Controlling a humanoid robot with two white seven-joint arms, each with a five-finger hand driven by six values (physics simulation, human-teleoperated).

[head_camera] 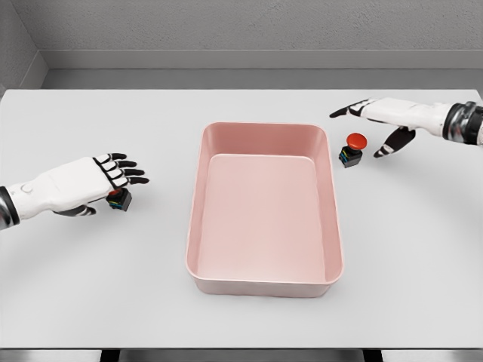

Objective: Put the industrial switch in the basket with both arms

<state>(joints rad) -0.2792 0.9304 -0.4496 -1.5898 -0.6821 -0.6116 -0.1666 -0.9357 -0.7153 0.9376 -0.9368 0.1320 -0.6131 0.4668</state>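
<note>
Pink plastic made up the basket [264, 211], a shallow rectangular tub with rounded corners that sat in the middle of the pale grey tabletop [241, 317], with nothing inside it.

The left hand [79, 185] came in low from the left side, white with black fingertips. Its fingers [124, 172] were stretched forward and held close together over a small industrial switch [119, 198], a dark block with a bit of red and green showing on top. That switch lay just under and slightly behind the fingertips, with the thumb curled down on its near side. I could not tell whether the hand was truly gripping it or only resting over it. The basket's left wall stood well to the right of those fingers.

The right hand [381, 121] reached in from the right side, further back on the tabletop. Its fingers [351, 110] were spread wide, the long ones pointing left and the thumb hanging down toward the front, holding nothing. The second industrial switch [352, 150], a dark box with a round red button on top, stood upright on the tabletop in the open gap between the thumb and the other fingers, below the fingertips and apart from them. It was just beside the basket's right rim, near its far corner, outside the tub.
</note>
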